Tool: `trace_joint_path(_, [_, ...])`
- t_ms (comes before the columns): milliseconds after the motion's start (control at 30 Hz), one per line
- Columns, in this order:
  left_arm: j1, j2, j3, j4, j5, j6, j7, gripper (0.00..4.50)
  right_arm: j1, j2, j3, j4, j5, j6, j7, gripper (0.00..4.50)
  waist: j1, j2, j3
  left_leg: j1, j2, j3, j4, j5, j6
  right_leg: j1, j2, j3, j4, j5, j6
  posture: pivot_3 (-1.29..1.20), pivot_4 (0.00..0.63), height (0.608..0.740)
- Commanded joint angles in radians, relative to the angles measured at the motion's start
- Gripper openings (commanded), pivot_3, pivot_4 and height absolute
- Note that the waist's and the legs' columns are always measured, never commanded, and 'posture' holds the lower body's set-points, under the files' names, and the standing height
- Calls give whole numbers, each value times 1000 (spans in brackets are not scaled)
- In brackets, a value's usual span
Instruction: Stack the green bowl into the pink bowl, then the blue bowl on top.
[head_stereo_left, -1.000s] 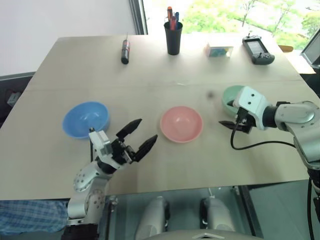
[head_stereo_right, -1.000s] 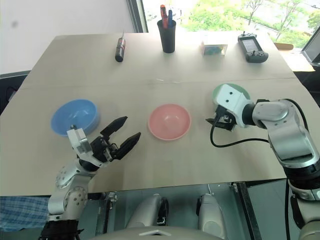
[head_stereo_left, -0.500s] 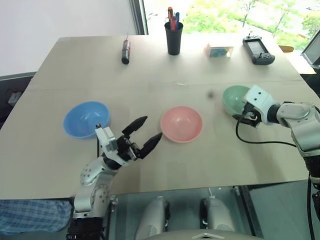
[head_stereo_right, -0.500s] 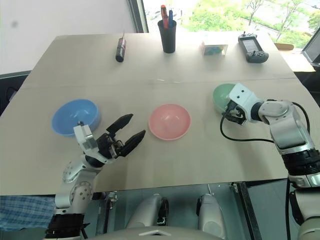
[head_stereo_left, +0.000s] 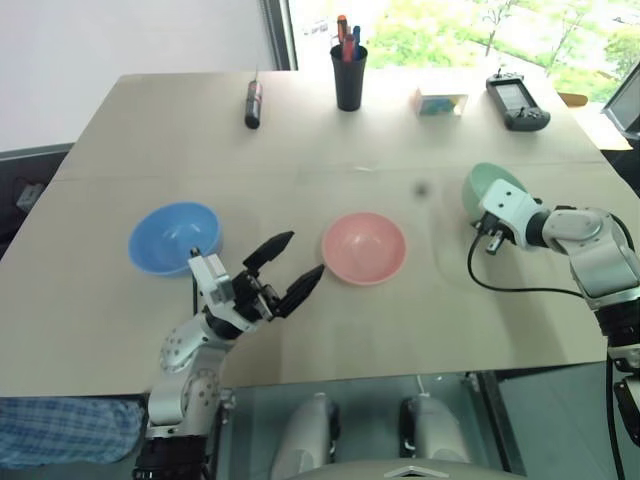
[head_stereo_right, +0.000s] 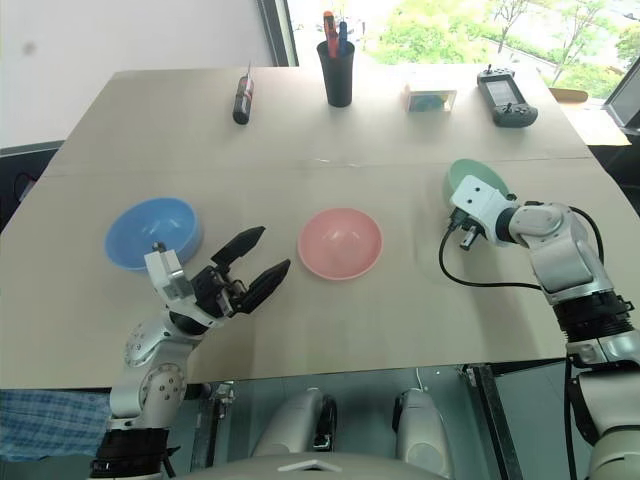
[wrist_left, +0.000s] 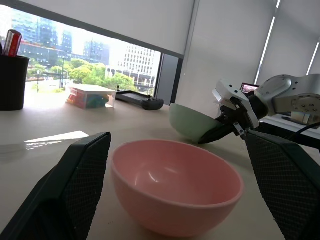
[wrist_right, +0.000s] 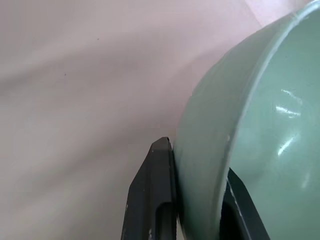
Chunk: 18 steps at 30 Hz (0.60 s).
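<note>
Beyond, black pen cup (head_stereo_left: 348, 76), screwdriver (head_stereo_left: 252, 103), remote controller (head_stereo_left: 516, 99)

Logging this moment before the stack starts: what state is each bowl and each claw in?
green bowl: tilted, rim pinched by the right claw
pink bowl: upright, empty
blue bowl: upright, empty
right claw: shut on the green bowl's rim
left claw: open, holding nothing

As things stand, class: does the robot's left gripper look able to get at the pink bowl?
Probably yes. The left gripper is open, pointing at the pink bowl, with only bare table between them. The blue bowl sits off to its side, out of the way.
</note>
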Motion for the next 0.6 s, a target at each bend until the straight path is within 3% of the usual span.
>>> trace_joint_path(33, [-10,-3,-1,-47,-2,-18,5,4500,8,-2,-5,-10,-4,-2,8,21,0,0,0,0,0,0,0,0,0,0,0,0,0,0,0,0,150,737])
trace_joint_path(333, [-12,10,10,-59,-6,-6,21,4500,-33,-46,48,-309,-19,-119,129,21,-3,1,1,0,0,0,0,0,0,-1,0,0,0,0,0,0,150,737])
trace_joint_path(600, [-25,21,16,-36,-6,-5,23,4500,-101,-23,122,-559,-4,-105,237,21,2,1,1,0,0,-1,0,0,0,-1,0,0,0,0,0,0,150,737])
